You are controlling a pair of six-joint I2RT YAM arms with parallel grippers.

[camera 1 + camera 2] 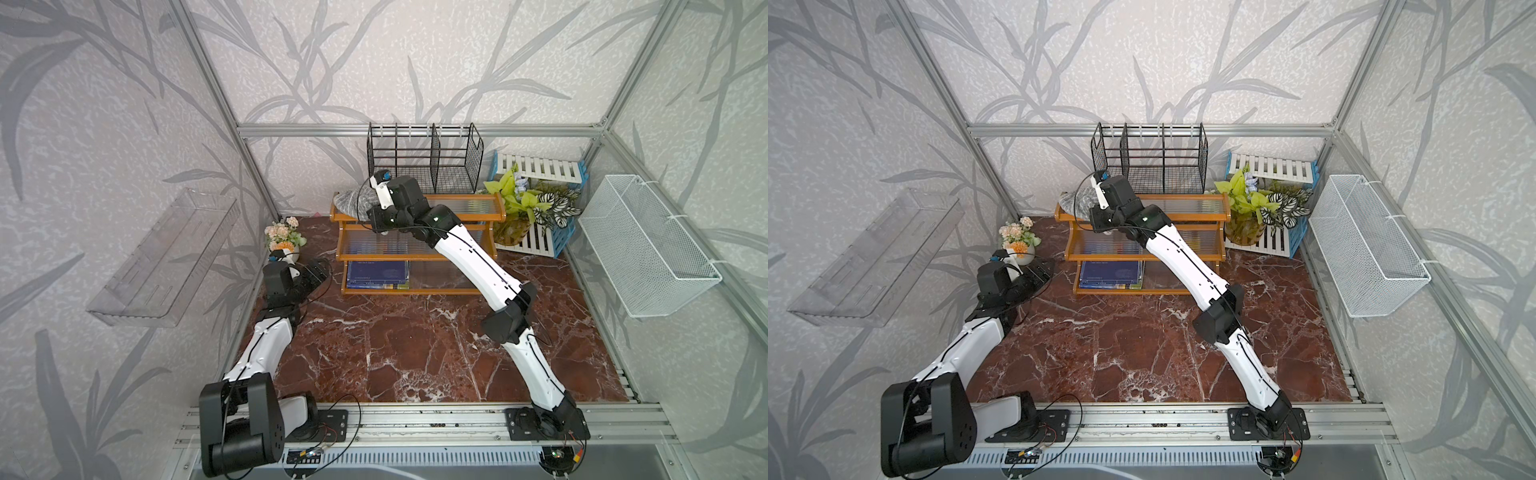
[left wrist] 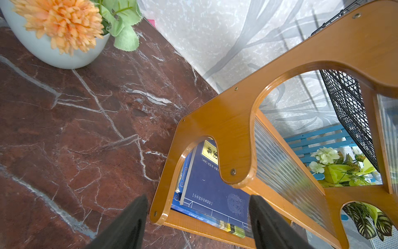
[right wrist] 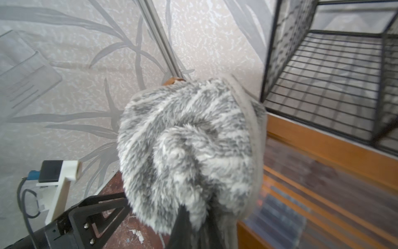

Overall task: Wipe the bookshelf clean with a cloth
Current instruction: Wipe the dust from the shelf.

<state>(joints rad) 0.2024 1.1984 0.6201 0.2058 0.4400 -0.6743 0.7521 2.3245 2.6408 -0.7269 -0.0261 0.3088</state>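
Cloth (image 1: 356, 202): bunched on the top tier of the bookshelf (image 1: 415, 291), upper centre in both top views.
Right gripper (image 3: 193, 217): clamped on cloth.
Left gripper (image 2: 198, 199): fingers apart, holding nothing, near bookshelf end.

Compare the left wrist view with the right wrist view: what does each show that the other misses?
Only the left wrist view shows the flower pot and the open left claw facing the rack's end panel.
Only the right wrist view shows the cloth, pinched in the shut right claw, and the clear wall tray.
Both show the bookshelf, the black wire rack, the marble tabletop and the leaf-patterned wall.
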